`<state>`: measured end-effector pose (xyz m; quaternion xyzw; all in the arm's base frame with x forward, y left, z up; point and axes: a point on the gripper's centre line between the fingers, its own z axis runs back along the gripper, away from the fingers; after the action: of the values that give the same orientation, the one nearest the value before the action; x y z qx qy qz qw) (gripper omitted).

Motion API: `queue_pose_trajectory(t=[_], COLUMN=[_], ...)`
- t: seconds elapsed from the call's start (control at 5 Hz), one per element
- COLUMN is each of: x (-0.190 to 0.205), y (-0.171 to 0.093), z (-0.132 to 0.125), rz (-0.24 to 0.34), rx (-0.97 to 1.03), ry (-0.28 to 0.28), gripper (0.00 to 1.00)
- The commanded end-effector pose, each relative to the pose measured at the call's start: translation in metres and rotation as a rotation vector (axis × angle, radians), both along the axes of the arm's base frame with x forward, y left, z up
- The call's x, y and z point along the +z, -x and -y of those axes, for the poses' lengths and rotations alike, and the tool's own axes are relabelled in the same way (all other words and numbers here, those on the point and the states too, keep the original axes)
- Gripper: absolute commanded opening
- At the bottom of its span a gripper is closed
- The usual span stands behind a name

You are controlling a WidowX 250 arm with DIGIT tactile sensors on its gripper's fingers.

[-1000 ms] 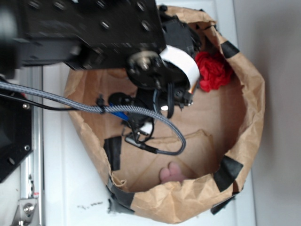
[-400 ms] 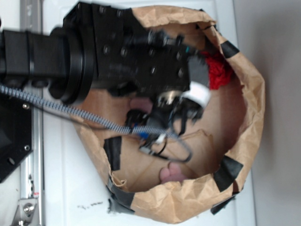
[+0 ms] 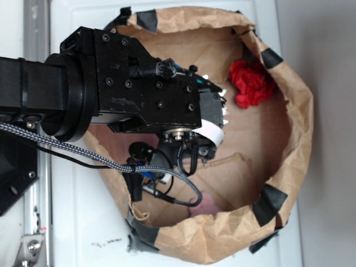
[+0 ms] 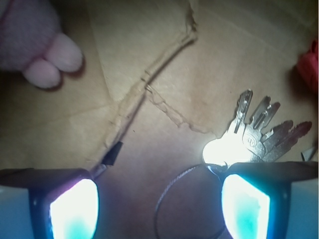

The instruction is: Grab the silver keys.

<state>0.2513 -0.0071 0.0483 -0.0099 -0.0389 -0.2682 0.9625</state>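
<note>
In the wrist view the silver keys [image 4: 259, 132] lie fanned like fingers on the brown paper floor, just beyond my right fingertip. Their thin wire ring [image 4: 172, 196] lies between my two fingers. My gripper [image 4: 159, 206] is open, the glowing pads [image 4: 75, 211] wide apart, low over the floor and empty. In the exterior view the gripper [image 3: 194, 153] reaches down inside the paper bag [image 3: 295, 139]; the arm hides the keys there.
A red fabric flower [image 3: 251, 82] lies at the bag's far right and shows at the wrist view's right edge [image 4: 310, 64]. A pink plush toy [image 4: 35, 45] lies at upper left, also low in the bag [image 3: 201, 207]. A paper fold ridge [image 4: 144, 89] crosses the floor.
The arm has swung down and to the left inside the bag, uncovering the red flower again. The gripper now sits lower, toward the bag's middle.
</note>
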Motion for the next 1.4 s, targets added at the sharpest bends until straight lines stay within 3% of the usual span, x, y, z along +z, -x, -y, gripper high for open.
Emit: queue_pose_trajectory(t=[0.0, 0.8, 1.0, 1.2], x=[-0.002, -0.021, -0.025, -0.026], y=[-0.008, -0.004, -0.001, 0.0], z=[0.003, -0.001, -0.001, -0.002], rz=[0.06, 0.13, 0.085, 0.084], rx=[0.021, 0.117, 0.122, 0.146], ry=[-0.037, -0.068, -0.077, -0.077], gripper=[1.0, 1.0, 1.0, 1.0])
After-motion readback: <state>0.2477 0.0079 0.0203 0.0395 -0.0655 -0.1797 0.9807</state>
